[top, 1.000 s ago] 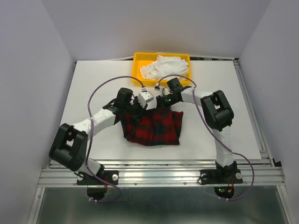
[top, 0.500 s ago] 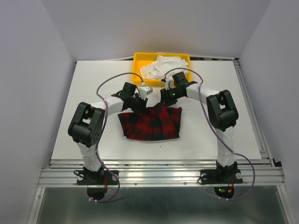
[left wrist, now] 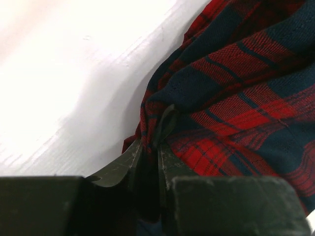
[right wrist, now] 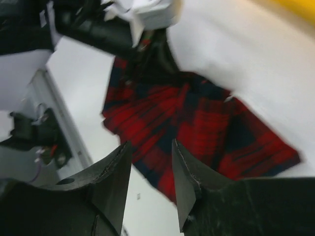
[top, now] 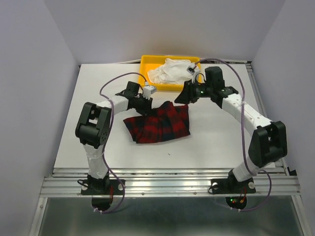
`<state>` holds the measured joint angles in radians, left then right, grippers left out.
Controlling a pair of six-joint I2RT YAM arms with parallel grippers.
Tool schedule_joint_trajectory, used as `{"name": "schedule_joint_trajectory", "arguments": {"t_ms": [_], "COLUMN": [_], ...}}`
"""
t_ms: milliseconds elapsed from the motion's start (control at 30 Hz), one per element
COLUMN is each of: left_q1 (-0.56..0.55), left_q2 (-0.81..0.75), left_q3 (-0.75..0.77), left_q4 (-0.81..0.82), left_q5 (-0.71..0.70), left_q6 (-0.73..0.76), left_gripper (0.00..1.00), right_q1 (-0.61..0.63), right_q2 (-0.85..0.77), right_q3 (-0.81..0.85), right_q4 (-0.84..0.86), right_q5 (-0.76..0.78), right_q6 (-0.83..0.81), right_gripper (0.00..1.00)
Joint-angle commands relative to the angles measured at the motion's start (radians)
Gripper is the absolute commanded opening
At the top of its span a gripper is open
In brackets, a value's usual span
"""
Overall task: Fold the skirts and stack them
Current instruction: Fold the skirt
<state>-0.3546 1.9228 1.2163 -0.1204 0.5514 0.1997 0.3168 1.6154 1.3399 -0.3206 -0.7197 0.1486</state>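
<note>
A red and navy plaid skirt lies folded on the white table. My left gripper is at the skirt's far edge, left of its middle, shut on a fold of the plaid cloth. My right gripper is open and empty, raised above the skirt's far right corner; in its wrist view the skirt lies below the open fingers. A white skirt lies crumpled in the yellow bin at the back.
The yellow bin stands at the far middle of the table, just behind both grippers. Cables loop above both arms. The table's metal rail runs along the near edge.
My right gripper has let go of the plaid skirt and lifted away to the right. My left gripper has stayed shut on the cloth and lowered toward the table. The skirt has settled flatter.
</note>
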Motion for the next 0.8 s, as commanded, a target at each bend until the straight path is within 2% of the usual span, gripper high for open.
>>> {"name": "schedule_joint_trajectory", "arguments": {"t_ms": [0, 133, 200, 367, 433, 500, 533, 567, 600, 700, 733, 767], "left_q1": [0.049, 0.054, 0.054, 0.057, 0.066, 0.084, 0.085, 0.085, 0.085, 0.085, 0.085, 0.085], "left_q2": [0.065, 0.071, 0.070, 0.050, 0.029, -0.042, -0.082, -0.167, -0.241, -0.323, -0.344, -0.378], "left_q3": [0.023, 0.028, 0.023, 0.000, -0.018, -0.037, -0.064, -0.078, -0.096, -0.097, -0.097, -0.097], "left_q4": [-0.067, -0.067, -0.065, -0.045, -0.027, -0.007, 0.031, 0.053, 0.080, 0.065, 0.051, 0.039], "left_q5": [-0.065, -0.053, -0.039, -0.044, -0.050, -0.057, -0.073, -0.112, -0.122, -0.151, -0.150, -0.148], "left_q6": [0.029, 0.032, 0.036, 0.040, 0.032, 0.026, 0.024, 0.020, 0.014, -0.021, -0.029, -0.036], "left_gripper": [0.25, 0.30, 0.32, 0.47, 0.52, 0.56, 0.58, 0.64, 0.67, 0.68, 0.69, 0.84], "right_q1": [0.073, 0.123, 0.123, 0.123, 0.123, 0.123, 0.123, 0.123, 0.123, 0.123, 0.123, 0.123], "right_q2": [0.038, 0.127, 0.175, 0.300, 0.343, 0.373, 0.377, 0.374, 0.358, 0.305, 0.281, 0.231], "right_q3": [-0.174, -0.261, -0.277, -0.286, -0.294, -0.295, -0.309, -0.339, -0.355, -0.401, -0.415, -0.441], "right_q4": [0.167, 0.407, 0.474, 0.582, 0.586, 0.557, 0.554, 0.571, 0.583, 0.580, 0.563, 0.533], "right_q5": [-0.251, -0.258, -0.233, -0.011, 0.075, 0.088, 0.101, 0.103, 0.124, 0.192, 0.236, 0.325], "right_q6": [0.202, 0.336, 0.367, 0.385, 0.405, 0.404, 0.416, 0.424, 0.442, 0.463, 0.462, 0.457], "right_gripper": [0.43, 0.42, 0.41, 0.43, 0.47, 0.47, 0.51, 0.53, 0.56, 0.62, 0.72, 0.74]}}
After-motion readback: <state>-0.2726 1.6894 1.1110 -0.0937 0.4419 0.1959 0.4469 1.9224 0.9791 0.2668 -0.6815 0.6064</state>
